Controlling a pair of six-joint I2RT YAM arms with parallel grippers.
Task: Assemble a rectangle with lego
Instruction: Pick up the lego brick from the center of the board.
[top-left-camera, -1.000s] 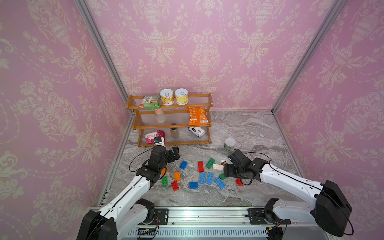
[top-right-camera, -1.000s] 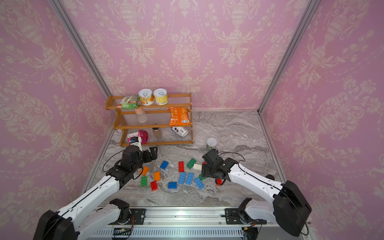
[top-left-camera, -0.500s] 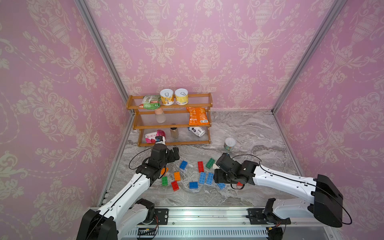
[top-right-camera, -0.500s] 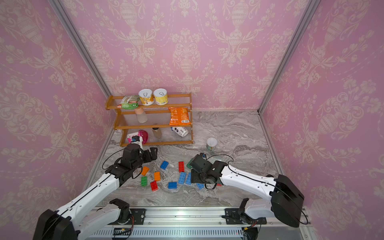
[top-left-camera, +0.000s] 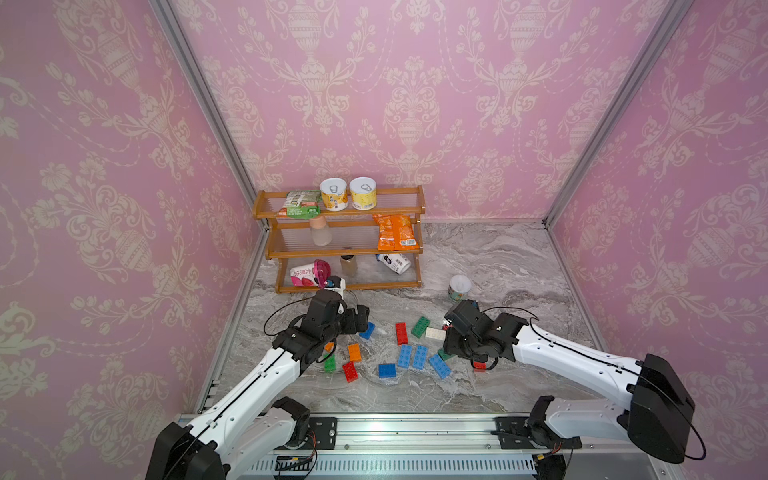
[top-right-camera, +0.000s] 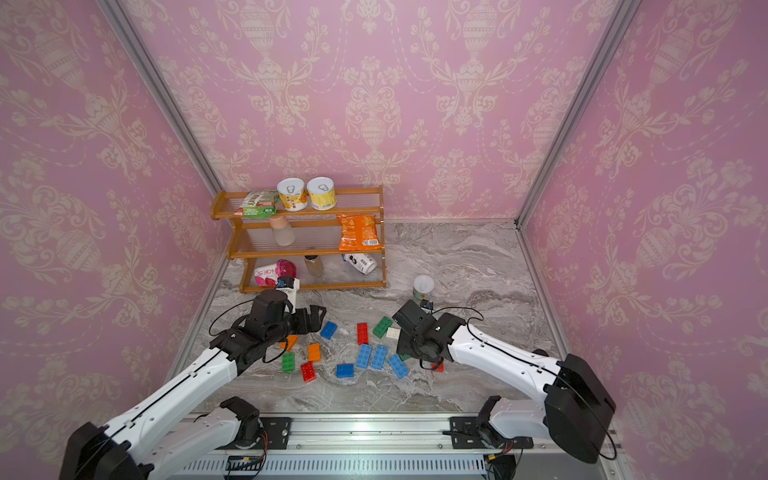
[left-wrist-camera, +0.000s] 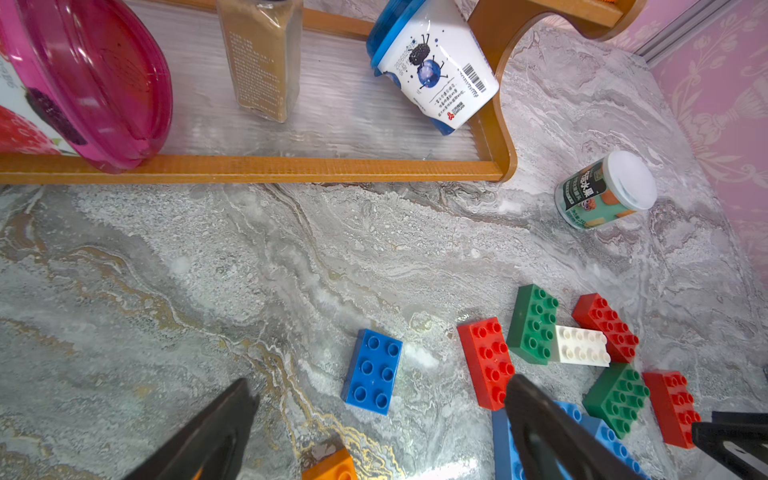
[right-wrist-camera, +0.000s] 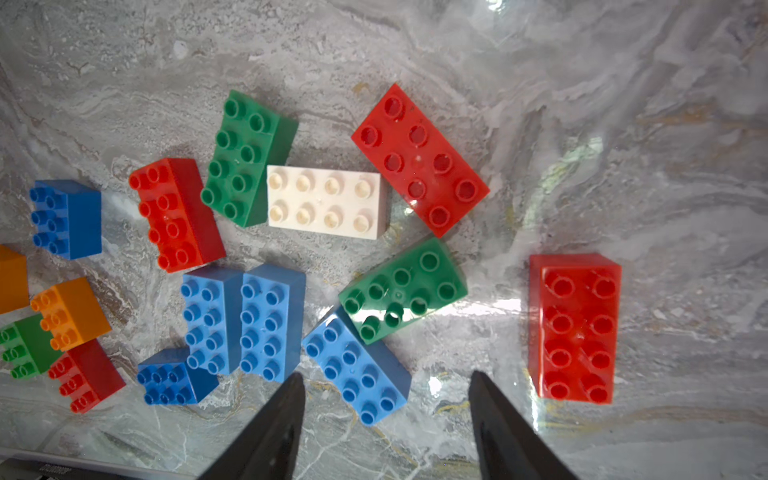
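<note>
So the right gripper (right-wrist-camera: 386, 377) has its jaws apart, not clamped on anything. One end of a light blue brick (right-wrist-camera: 357, 370) pokes into the gap between the tips. A green brick (right-wrist-camera: 401, 291) butts up against it just ahead of the jaws. A white brick (right-wrist-camera: 324, 201) lies further ahead, and a red brick (right-wrist-camera: 575, 328) sits outside one finger. The left gripper (left-wrist-camera: 380, 384) is spread wide and empty, with a dark blue brick (left-wrist-camera: 372, 372) flat on the table (top-left-camera: 478, 257) in line with its gap. All the lego lies loose on the table, and two more light blue ones lie side by side.
</note>
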